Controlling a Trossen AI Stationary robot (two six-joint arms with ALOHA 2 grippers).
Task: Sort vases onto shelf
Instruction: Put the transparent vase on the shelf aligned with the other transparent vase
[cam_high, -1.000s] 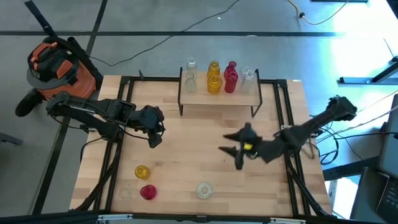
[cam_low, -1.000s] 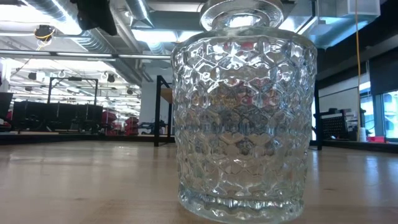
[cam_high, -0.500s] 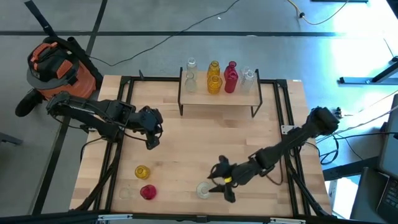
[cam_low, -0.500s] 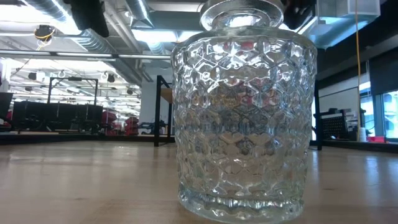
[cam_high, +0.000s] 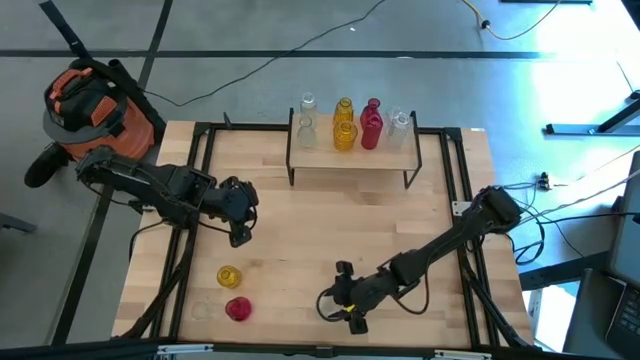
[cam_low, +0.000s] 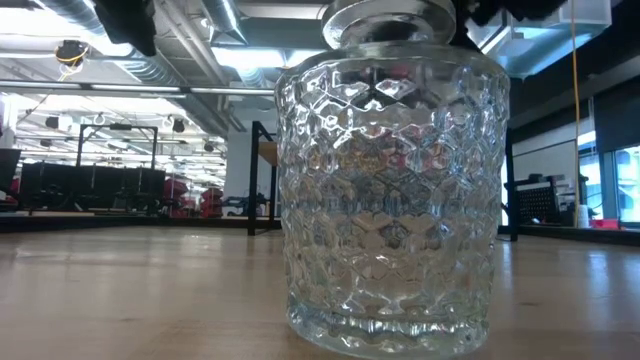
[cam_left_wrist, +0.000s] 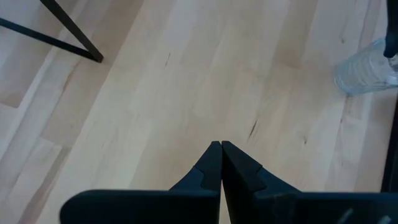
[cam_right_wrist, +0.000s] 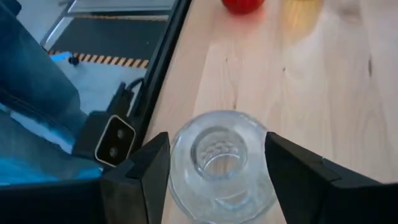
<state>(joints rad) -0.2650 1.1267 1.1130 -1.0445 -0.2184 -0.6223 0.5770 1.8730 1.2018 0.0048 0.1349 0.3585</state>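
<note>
Our right hand (cam_right_wrist: 214, 165) straddles the clear vase (cam_right_wrist: 219, 163), fingers spread either side, not yet gripping. We judge it rigid, heavy, slippery glass; take the faceted body. Left hand (cam_left_wrist: 220, 152) pinched shut, empty.

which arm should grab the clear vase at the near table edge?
Right. The right gripper is already at the clear vase, jaws open on either side of it. The left gripper is shut and sits over bare table further back on the left side.
</note>
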